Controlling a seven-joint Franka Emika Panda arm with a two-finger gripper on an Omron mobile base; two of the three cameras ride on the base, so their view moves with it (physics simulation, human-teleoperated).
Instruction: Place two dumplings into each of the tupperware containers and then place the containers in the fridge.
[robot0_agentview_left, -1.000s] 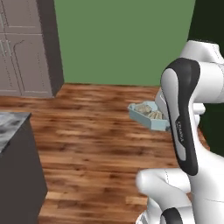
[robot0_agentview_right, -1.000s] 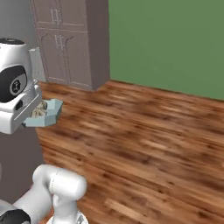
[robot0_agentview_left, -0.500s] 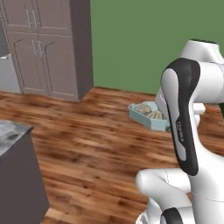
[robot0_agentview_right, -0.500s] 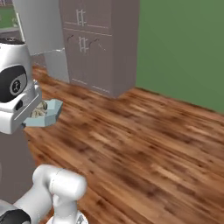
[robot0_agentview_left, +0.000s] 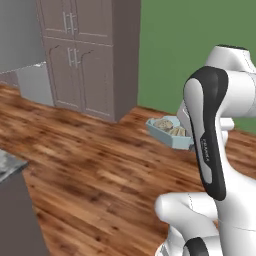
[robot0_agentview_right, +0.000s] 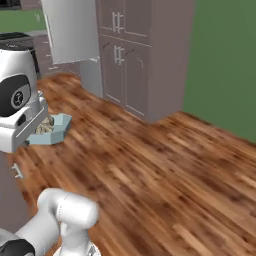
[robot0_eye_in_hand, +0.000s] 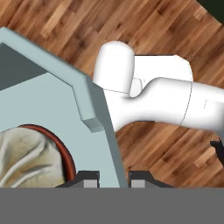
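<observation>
1. The white arm rises from the base with its dark-banded upper link standing nearly upright in the left base view; its forearm folds back over the base, keeping the hand close to the body.
2. The gripper shows in the hand view as two dark finger tips at 6 o'clock, one on each side of the wall of a tupperware container.
3. The jaws stand narrow, clamped on that pale teal wall, so the tub is carried in the air above the wooden floor.
4. In the left base view the container juts out at about 9 o'clock from the arm's upper link, level and clear of the floor.
5. In the right base view the same container sticks out at about 3 o'clock from the white hand housing.
6. Dumplings lie inside the tub as pale tan lumps; the exact number cannot be told.
7. In the hand view one dumpling lies at about 9 o'clock from the finger tips, just inside the gripped wall.
8. Tall grey-brown cabinets stand ahead at about 11 o'clock in the left base view, well apart from the container.
9. A pale grey open door panel hangs beside the cabinets at about 11 o'clock in the right base view.
10. A green wall runs behind the cabinets.
11. A dark counter corner sits at 8 o'clock in the left base view, near the base.
</observation>
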